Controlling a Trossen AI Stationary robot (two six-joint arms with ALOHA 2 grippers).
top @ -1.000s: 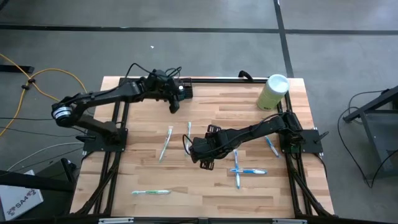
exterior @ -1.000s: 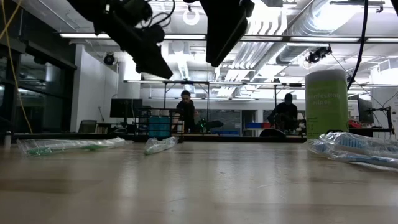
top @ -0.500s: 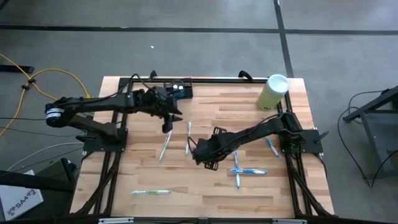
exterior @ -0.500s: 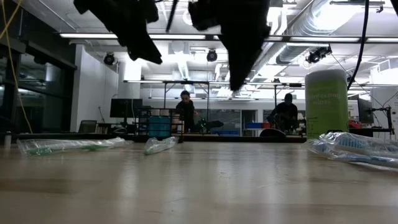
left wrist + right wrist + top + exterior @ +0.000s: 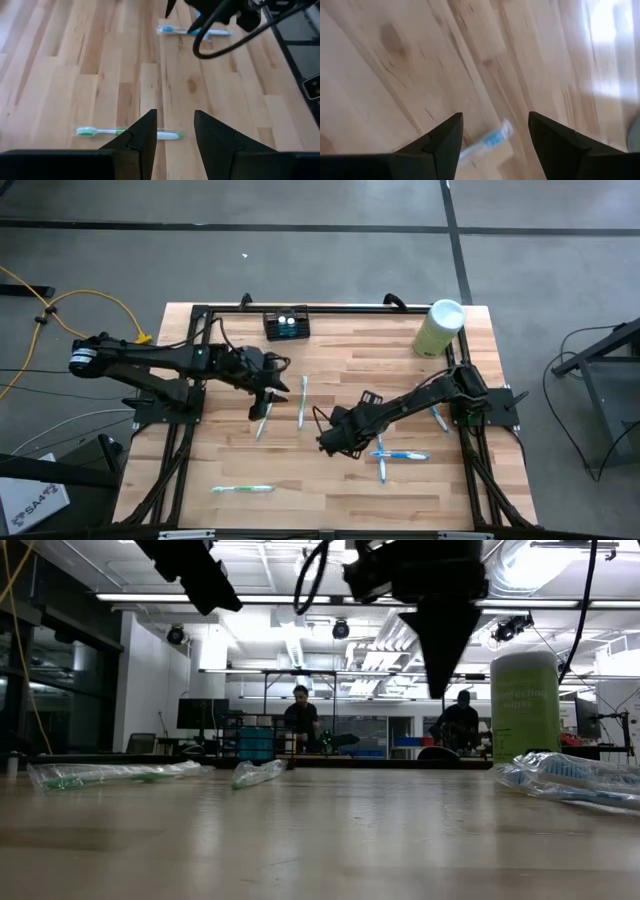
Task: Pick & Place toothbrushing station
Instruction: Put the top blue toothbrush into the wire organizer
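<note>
The toothbrushing station [image 5: 287, 325], a small black slotted holder, stands at the table's far edge with no gripper on it. My left gripper [image 5: 277, 385] hovers open over the table's left middle, above the table. In its wrist view the open fingers [image 5: 175, 117] frame a green-and-white toothbrush [image 5: 102, 132] that lies flat on the wood. My right gripper [image 5: 335, 444] hangs open and points steeply down over the table's middle. A blurred blue toothbrush [image 5: 487, 142] shows between its fingers, below them. In the low view both grippers [image 5: 195, 575] [image 5: 440, 635] hang clear of the tabletop.
Several wrapped toothbrushes lie about: two at left middle [image 5: 266, 418] [image 5: 302, 400], one near the front edge [image 5: 243, 490], blue ones at right [image 5: 400, 455] [image 5: 436, 416]. A pale green cylinder with a white lid [image 5: 440, 328] stands at the far right corner.
My left gripper has swung from over the station at the far edge toward the table's near side, to above the toothbrushes; the station has stayed in place. My right gripper has gone down and toward the table's right and near edges, tipping steeper and rolling.
</note>
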